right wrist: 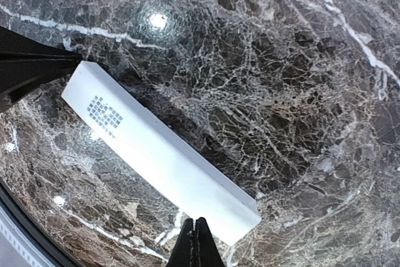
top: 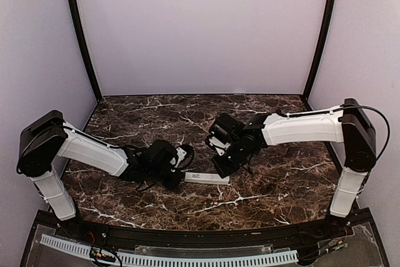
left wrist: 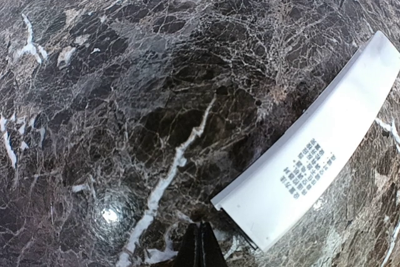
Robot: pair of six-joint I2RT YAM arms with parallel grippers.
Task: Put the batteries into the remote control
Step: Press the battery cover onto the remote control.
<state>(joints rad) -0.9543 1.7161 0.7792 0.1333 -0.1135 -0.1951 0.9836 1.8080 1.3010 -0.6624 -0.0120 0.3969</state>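
Remote control [top: 206,178] lies label-up, lower middle of the worktop [top: 281,186]. Left gripper [left wrist: 201,248] and right gripper [right wrist: 199,245], jaws shut and empty, flank its ends, the left one probably steadying it.

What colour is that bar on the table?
The remote control is white with dark print; clearest in right wrist view.

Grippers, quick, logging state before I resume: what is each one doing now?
Left gripper: shut, holding nothing, tips close to the remote control.
Right gripper: shut, holding nothing.
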